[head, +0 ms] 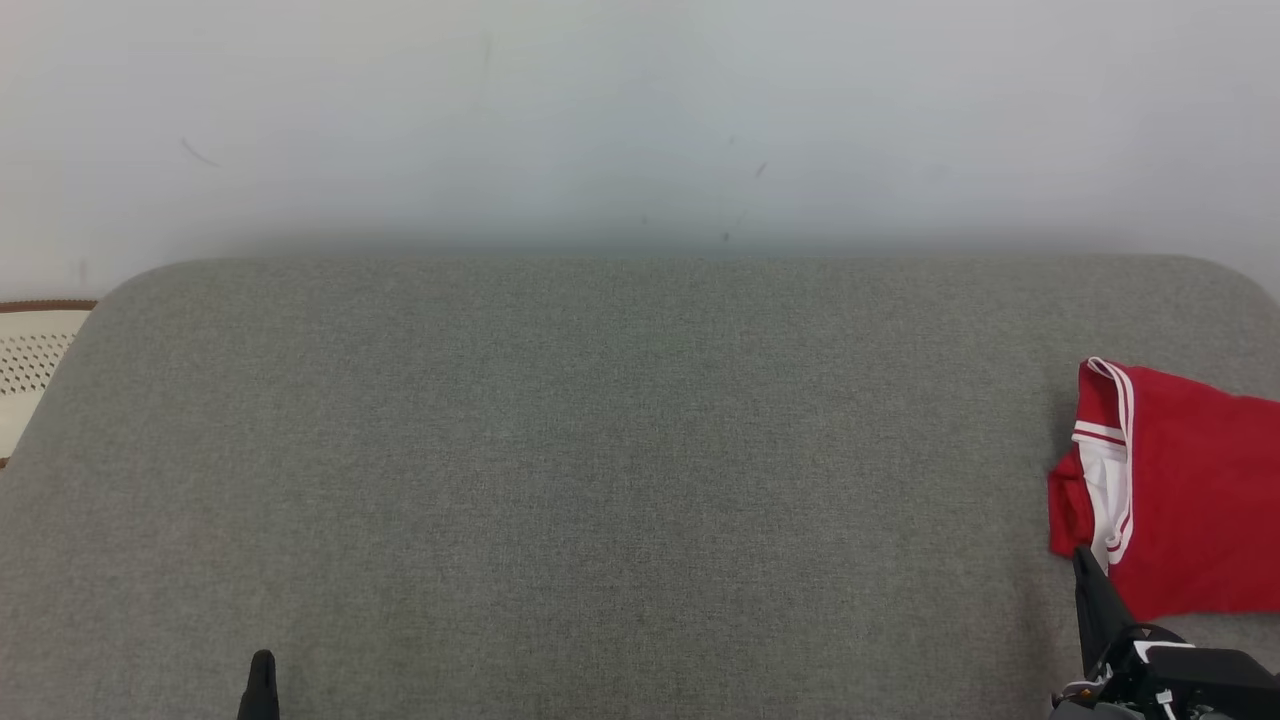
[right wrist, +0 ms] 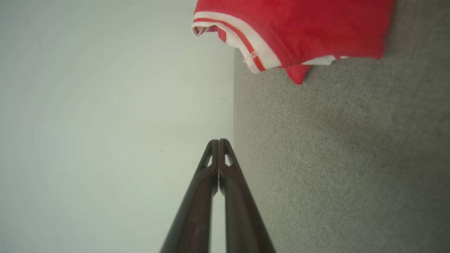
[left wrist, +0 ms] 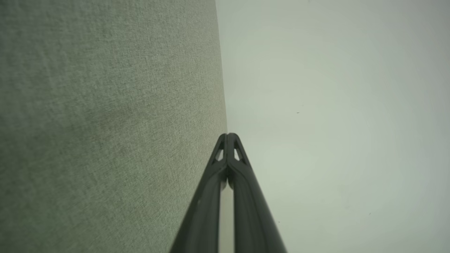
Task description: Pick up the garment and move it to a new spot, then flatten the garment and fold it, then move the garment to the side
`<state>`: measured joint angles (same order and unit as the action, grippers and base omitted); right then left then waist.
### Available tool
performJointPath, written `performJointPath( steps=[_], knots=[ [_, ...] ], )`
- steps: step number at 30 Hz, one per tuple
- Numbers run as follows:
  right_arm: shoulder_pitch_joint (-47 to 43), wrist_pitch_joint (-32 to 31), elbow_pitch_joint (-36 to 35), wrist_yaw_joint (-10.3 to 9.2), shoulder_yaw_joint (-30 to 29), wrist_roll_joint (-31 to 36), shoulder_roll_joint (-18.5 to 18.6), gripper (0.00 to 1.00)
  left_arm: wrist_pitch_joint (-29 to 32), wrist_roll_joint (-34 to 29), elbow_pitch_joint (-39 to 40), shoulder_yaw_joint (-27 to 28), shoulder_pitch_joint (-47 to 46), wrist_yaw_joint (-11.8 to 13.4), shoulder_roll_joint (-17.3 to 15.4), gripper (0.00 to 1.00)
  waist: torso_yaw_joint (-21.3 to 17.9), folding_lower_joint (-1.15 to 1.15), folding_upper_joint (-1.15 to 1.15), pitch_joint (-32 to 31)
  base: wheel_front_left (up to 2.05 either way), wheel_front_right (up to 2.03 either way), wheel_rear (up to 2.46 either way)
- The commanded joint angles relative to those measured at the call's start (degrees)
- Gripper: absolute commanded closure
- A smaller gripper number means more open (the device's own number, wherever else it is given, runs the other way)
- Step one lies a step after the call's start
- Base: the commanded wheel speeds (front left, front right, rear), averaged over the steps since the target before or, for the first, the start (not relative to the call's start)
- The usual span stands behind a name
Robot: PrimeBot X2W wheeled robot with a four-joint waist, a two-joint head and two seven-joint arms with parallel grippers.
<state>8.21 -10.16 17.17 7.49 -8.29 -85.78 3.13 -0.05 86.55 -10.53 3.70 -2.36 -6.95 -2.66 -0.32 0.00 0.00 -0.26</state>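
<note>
A red garment [head: 1190, 490] with white-and-red striped trim lies folded at the right edge of the grey fabric surface [head: 600, 480], cut off by the head view's border. The right wrist view has the same garment [right wrist: 302, 28] along its top. My right gripper [head: 1080, 553] is shut with nothing in it, its tips just at the garment's near corner; in its own view the right gripper [right wrist: 218, 141] has both fingers pressed together. At the lower left my left gripper [head: 262, 660] shows a dark tip. Seen from its wrist, the left gripper [left wrist: 227, 135] is shut and empty, over bare fabric.
A pale wall [head: 640, 120] rises behind the grey surface's far edge. A cream perforated object [head: 35, 360] with a brown rim sits off the left side.
</note>
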Motion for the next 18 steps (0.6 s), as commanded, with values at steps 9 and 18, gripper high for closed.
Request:
performJointPath(
  steps=[9, 18],
  knots=[
    [0.5, -1.6, -0.6, 0.0, -1.0, -4.8, -0.3, 1.0, 0.9, 5.2, 0.3, 0.0, -0.4, -0.5, -0.3, 1.0, 0.2, 0.0, 0.0, 0.3, 0.0, 0.0, 0.0],
    [0.4, -2.0, -0.7, 0.0, -1.2, -5.9, -0.4, 1.0, 1.3, 6.5, 0.3, -0.1, -0.4, -0.7, -0.3, 1.0, 0.3, 0.0, 0.0, 0.4, 0.0, 0.0, 0.0]
  ],
)
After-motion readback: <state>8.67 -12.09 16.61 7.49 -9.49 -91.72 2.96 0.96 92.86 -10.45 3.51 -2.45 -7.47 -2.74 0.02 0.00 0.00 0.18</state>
